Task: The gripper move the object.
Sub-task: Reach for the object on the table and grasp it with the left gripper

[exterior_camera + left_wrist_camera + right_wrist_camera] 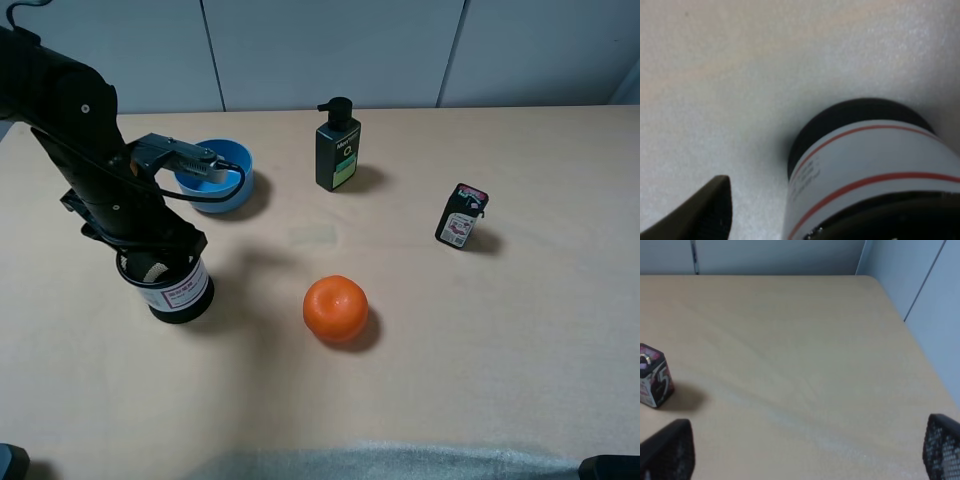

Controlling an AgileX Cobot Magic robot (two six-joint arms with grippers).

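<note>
I have the left arm (95, 160) bent down over the cup (182, 292), which stands upright on the table (480, 380) at the near left, just nearer than the blue bowl (222, 182). The left jaws sit at the cup's mouth, coming from above. I judge that the sensible way to take a mesh cylinder: pinch the rim wall rather than span the whole body. Whether they are clenched on it I cannot tell. The high view hides the tips behind the arm's bulk, and the left wrist view shows only one finger (700, 212), standing apart from the cup's labelled wall; the other is out of sight, perhaps inside. The base looks to rest on the table, so I judge the move not yet begun. The orange (336, 309), bottle (338, 147) and small box (460, 216) lie well apart to the right, leaving room for a carry. The right jaws are spread wide on nothing, facing the table's far right corner, out of the way.
</note>
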